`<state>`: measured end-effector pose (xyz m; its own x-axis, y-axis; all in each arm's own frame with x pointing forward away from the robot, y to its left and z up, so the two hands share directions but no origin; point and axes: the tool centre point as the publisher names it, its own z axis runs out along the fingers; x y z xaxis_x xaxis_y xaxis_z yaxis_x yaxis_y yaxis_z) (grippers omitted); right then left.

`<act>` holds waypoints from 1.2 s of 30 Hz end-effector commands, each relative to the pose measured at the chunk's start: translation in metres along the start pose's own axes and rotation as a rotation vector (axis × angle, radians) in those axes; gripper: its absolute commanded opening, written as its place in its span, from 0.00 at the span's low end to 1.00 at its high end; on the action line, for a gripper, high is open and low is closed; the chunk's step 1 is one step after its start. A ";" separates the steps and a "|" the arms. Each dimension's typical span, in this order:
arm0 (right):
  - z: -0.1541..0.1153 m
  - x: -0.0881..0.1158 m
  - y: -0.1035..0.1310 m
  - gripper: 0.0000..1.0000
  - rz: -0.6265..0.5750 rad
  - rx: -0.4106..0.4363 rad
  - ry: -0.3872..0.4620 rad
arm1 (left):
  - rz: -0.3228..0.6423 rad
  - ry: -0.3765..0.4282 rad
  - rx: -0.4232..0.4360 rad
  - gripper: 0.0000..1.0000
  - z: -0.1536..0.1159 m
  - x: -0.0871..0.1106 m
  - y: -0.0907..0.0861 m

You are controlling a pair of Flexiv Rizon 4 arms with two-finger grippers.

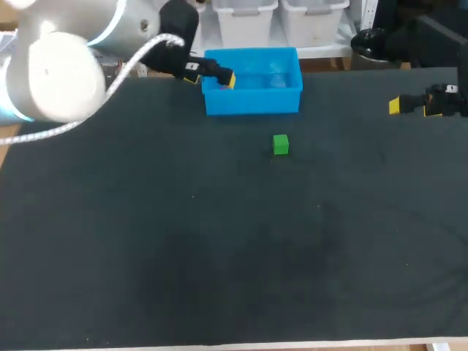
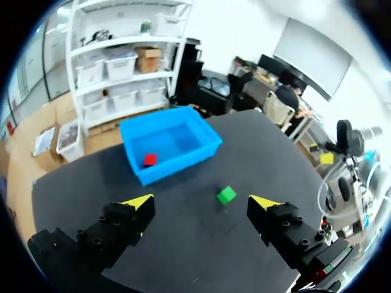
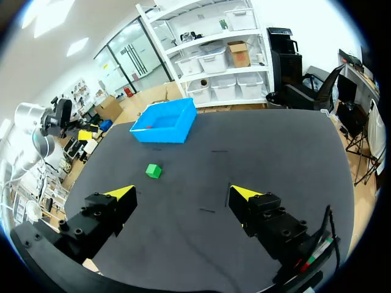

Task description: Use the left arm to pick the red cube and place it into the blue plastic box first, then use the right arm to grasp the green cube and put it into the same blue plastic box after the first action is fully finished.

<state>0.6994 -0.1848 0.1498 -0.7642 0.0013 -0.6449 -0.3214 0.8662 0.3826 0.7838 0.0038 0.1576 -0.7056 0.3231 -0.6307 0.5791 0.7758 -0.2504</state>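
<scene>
The red cube (image 2: 149, 160) lies inside the blue plastic box (image 2: 177, 171), near its left wall. In the head view the box (image 1: 252, 101) stands at the table's far middle, and my left gripper (image 1: 210, 74) hovers over its left corner, hiding the cube. From its own wrist view the left gripper (image 2: 201, 202) is open and empty, above the table short of the box. The green cube (image 1: 281, 144) sits on the mat just in front of the box. My right gripper (image 1: 413, 106) is at the far right, open and empty (image 3: 183, 193), well back from the green cube (image 3: 153, 171).
A black mat (image 1: 219, 241) covers the whole table, with wide bare room in front of the green cube. My left arm's large white body (image 1: 58, 73) fills the head view's upper left corner.
</scene>
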 end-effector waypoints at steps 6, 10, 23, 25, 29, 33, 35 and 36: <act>0.000 0.000 0.000 1.00 0.000 0.000 0.001 | 0.028 -0.116 0.119 1.00 -0.034 0.032 0.004; 0.000 0.000 0.000 1.00 0.000 0.000 0.001 | 0.060 -0.093 0.141 1.00 -0.039 0.045 0.001; 0.000 0.000 0.000 1.00 0.000 0.000 0.001 | 0.102 -0.049 0.155 1.00 -0.040 0.072 0.000; 0.000 0.000 0.000 1.00 0.000 0.000 0.001 | 0.101 -0.048 0.152 1.00 -0.039 0.073 0.001; 0.000 0.000 0.000 1.00 0.000 0.000 0.001 | 0.100 -0.046 0.151 1.00 -0.038 0.073 0.002; 0.000 0.000 0.000 1.00 0.000 0.000 0.001 | 0.069 -0.067 0.153 1.00 -0.039 0.071 0.006; 0.000 0.000 0.000 1.00 0.000 0.000 0.001 | 0.069 -0.067 0.153 1.00 -0.039 0.071 0.006; 0.000 0.000 0.000 1.00 0.000 0.000 0.001 | 0.069 -0.067 0.153 1.00 -0.039 0.071 0.006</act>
<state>0.6994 -0.1848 0.1498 -0.7642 0.0012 -0.6449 -0.3215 0.8662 0.3825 0.7219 0.0517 0.1403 -0.6397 0.3350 -0.6918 0.6812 0.6640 -0.3083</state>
